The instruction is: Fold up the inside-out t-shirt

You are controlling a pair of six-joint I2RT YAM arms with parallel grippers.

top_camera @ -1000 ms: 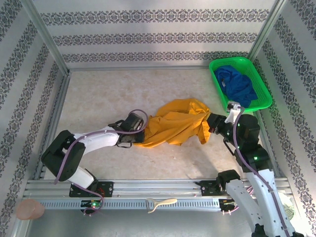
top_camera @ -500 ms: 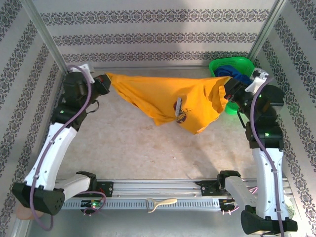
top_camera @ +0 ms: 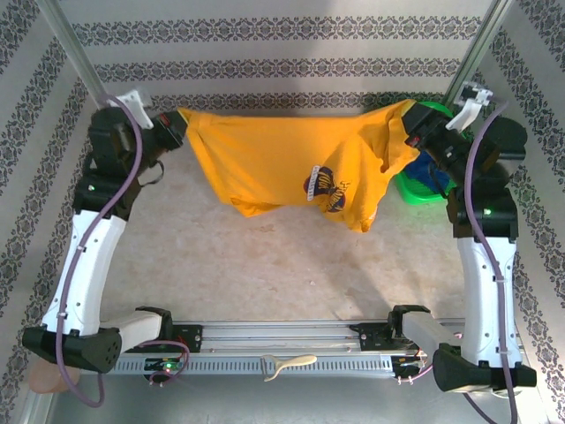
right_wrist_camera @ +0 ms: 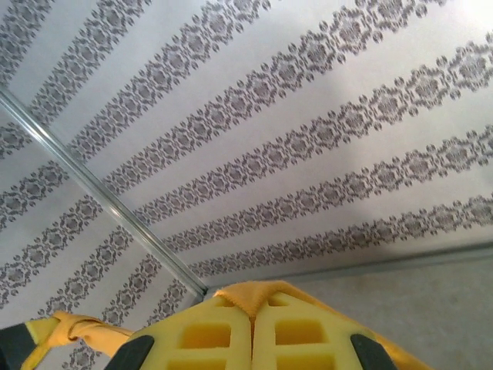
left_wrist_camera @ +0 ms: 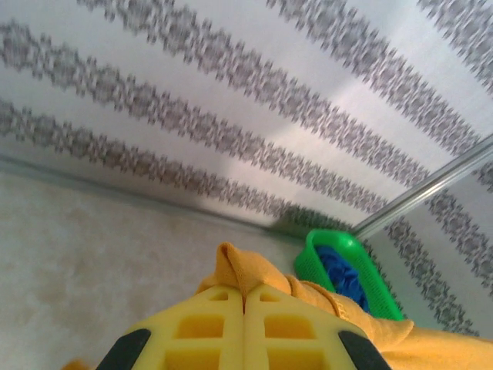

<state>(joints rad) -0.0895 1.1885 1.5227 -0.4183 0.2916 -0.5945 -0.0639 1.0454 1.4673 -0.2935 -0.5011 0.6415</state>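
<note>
The orange-yellow t-shirt (top_camera: pixel 282 159) hangs stretched in the air between both arms, high over the table, with a small dark print showing near its lower right. My left gripper (top_camera: pixel 177 131) is shut on the shirt's left corner; orange cloth (left_wrist_camera: pixel 250 274) bunches out above its yellow fingertips (left_wrist_camera: pixel 219 304). My right gripper (top_camera: pixel 415 132) is shut on the right corner, a fold of cloth (right_wrist_camera: pixel 258 297) pinched between its pads (right_wrist_camera: pixel 223 324). The shirt's lower edge sags in the middle and hangs lowest at the right.
A green basket (top_camera: pixel 413 187) holding a dark blue garment (top_camera: pixel 439 172) stands at the back right, partly behind the shirt and right arm; it is also in the left wrist view (left_wrist_camera: pixel 312 258). Patterned walls close in the table (top_camera: pixel 221 256). A cream tool (top_camera: pixel 287 364) lies on the front rail.
Both grippers have lifted the shirt from a heap on the table and pulled it apart and up. Since half a second ago it has risen further and spread wider and flatter.
</note>
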